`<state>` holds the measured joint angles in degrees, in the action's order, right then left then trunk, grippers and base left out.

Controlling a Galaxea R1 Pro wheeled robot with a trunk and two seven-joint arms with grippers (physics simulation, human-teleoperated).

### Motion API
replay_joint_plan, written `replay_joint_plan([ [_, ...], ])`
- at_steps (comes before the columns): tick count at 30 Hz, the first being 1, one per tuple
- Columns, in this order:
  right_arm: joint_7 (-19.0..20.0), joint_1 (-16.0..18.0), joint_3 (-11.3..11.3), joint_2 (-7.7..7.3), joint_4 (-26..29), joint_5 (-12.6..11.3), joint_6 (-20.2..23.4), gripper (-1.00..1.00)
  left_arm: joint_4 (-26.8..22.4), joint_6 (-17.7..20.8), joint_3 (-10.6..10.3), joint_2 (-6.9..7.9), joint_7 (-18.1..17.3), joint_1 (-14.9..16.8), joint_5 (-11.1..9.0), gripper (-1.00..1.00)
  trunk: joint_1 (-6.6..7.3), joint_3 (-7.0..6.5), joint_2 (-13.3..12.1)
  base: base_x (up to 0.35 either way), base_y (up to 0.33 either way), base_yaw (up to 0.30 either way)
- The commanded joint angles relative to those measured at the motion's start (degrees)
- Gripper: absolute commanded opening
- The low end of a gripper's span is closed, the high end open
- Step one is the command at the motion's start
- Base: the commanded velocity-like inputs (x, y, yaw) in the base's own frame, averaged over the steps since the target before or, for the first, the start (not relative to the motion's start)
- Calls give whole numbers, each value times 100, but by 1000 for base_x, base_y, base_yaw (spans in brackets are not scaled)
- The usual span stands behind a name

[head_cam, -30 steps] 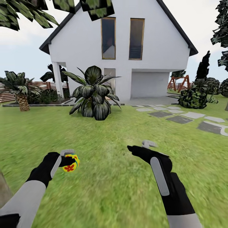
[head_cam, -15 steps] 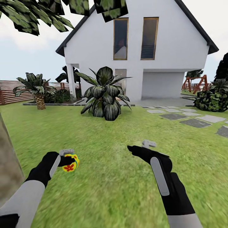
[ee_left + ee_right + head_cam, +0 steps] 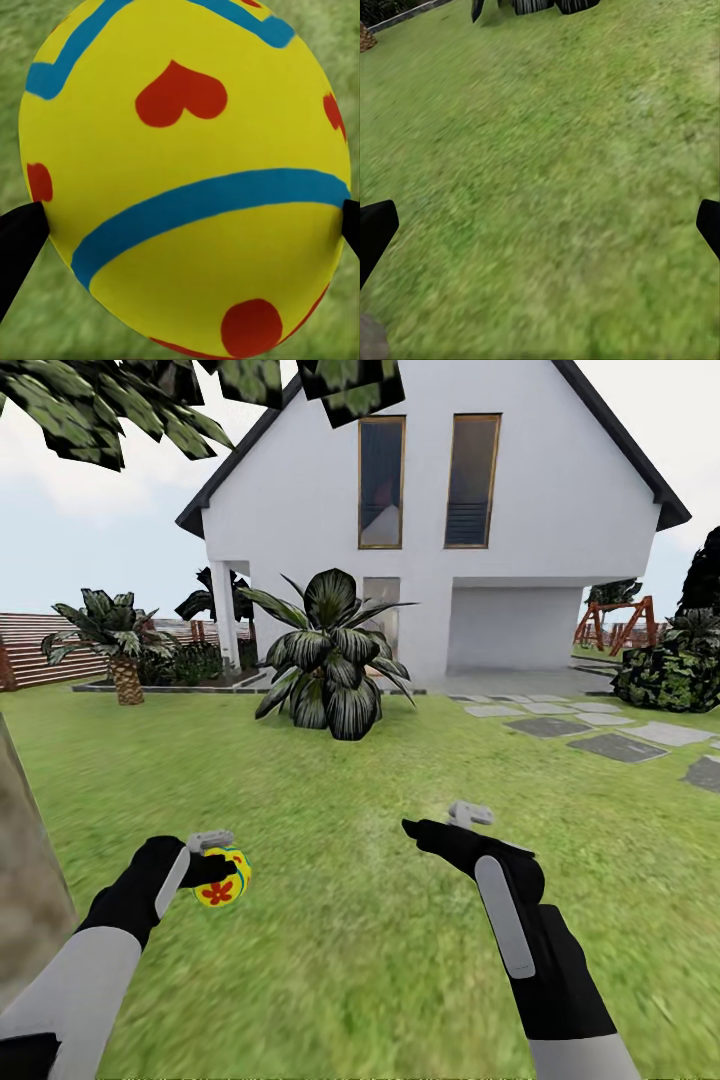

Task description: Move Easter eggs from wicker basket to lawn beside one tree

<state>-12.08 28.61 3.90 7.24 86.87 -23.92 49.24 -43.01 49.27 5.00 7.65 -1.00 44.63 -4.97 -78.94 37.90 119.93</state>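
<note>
Egg (image 3: pixel 222 876) sits clamped in the left gripper (image 3: pixel 215 868), held above the lawn (image 3: pixel 330 810) at the lower left of the head view. It is yellow with blue bands and red marks. In the left wrist view the egg (image 3: pixel 184 176) is very close, both black fingertips (image 3: pixel 19 236) pressed against its sides, grass blurred behind it. Left arm is black at the wrist, grey-white further back.

Right gripper (image 3: pixel 440 825) hangs over the grass at centre right, well apart from the egg. Right wrist view shows its fingertips (image 3: pixel 373 229) spread wide at the two edges with nothing between them but lawn (image 3: pixel 555 195). So it is wide open and holds nothing.

Tree trunk (image 3: pixel 25 880), pale grey-brown and mottled, stands at the left edge of the head view, near the left arm. Blocky green leaves (image 3: pixel 100 405) hang across the top left.

Beyond the lawn: low dark broad-leaved plant (image 3: pixel 325 660) at centre, white house (image 3: pixel 440 520) behind it with two tall windows. Small palm (image 3: pixel 115 635) at the left by a brown slat fence (image 3: pixel 40 650). Grey stepping stones (image 3: pixel 610 745) run across the grass on the right. Dark shrub (image 3: pixel 670 675) sits at the right edge, with a red-brown swing frame (image 3: pixel 612 622) behind it.
</note>
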Motion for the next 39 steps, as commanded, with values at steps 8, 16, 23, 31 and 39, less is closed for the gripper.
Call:
replay_joint_plan([
  [8, -58, 5, 6, 5, 6, -60, 15, 100, 73, 26, 10, 0, 17, 43, -3, -100, -176, 151, 325, 0, 0, 0],
  [16, -58, 5, 12, 10, 5, -61, 16, 100, 404, 19, 29, 141, 89, 54, -6, -100, -351, 294, 646, 0, 0, 0],
  [23, -58, 5, 87, 14, 22, -60, 17, 100, 517, 192, 44, 298, 63, 71, -36, -100, -505, 420, 927, 0, 0, 0],
  [31, -66, 5, 347, 13, 48, -60, 16, 100, 521, 307, 45, 315, -6, 90, -49, -100, -681, 564, 1248, 0, 0, 0],
  [39, -66, 5, 356, 13, 36, -60, 15, 100, 526, 320, 45, 380, -116, 97, -111, -100, -856, 707, 1569, 0, 0, 0],
])
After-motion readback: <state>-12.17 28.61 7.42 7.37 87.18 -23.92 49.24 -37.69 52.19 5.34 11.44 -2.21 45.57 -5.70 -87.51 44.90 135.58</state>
